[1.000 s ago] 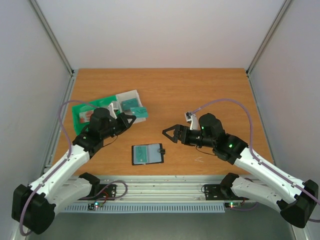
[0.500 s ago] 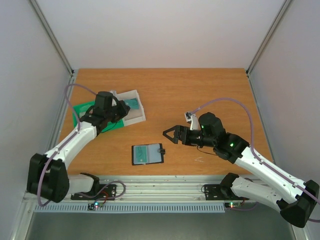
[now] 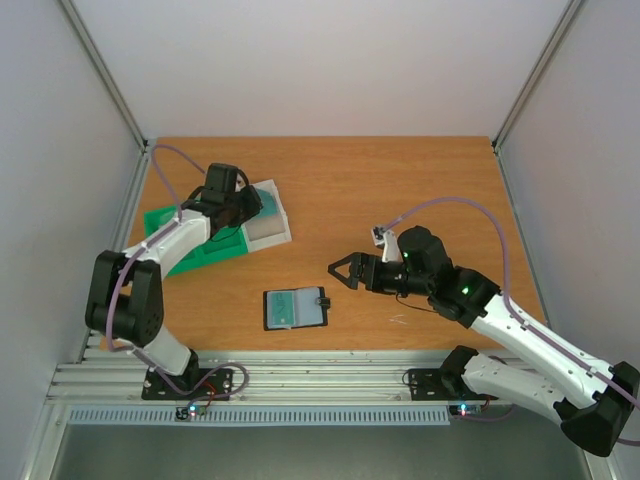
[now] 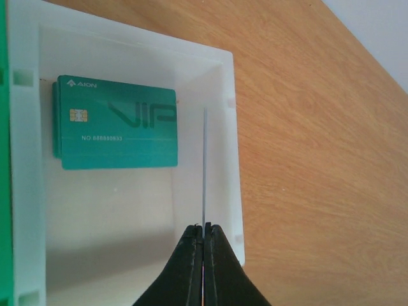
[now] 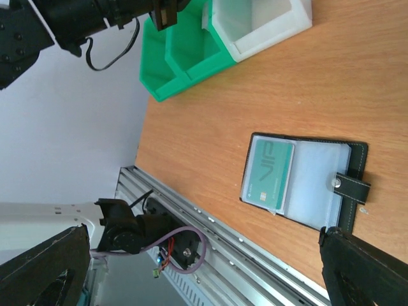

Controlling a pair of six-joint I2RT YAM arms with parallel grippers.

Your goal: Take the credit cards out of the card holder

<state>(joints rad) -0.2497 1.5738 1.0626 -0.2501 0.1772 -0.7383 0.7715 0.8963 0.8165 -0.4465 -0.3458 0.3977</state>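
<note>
The black card holder [image 3: 296, 308] lies open near the table's front edge, snap tab to its right. One teal credit card [image 5: 269, 172] sits in its pale pocket. My left gripper [image 3: 250, 206] is at the back left over the white box [image 3: 270, 230], shut on a credit card [image 4: 204, 166] that shows edge-on as a thin grey line. At least two more teal credit cards lie stacked flat inside the box. My right gripper [image 3: 339, 275] stands open just right of the card holder [image 5: 306, 182], with nothing between its fingers.
A green compartment tray [image 3: 195, 255] sits beside the white box at the left edge of the table. In the right wrist view the tray [image 5: 172, 64] and box [image 5: 268, 25] lie beyond the holder, and the metal rail [image 5: 210, 223] runs along the table's front.
My left arm has swung back and left from beside the tray to above the white box, carrying the card. The right arm has barely moved.
</note>
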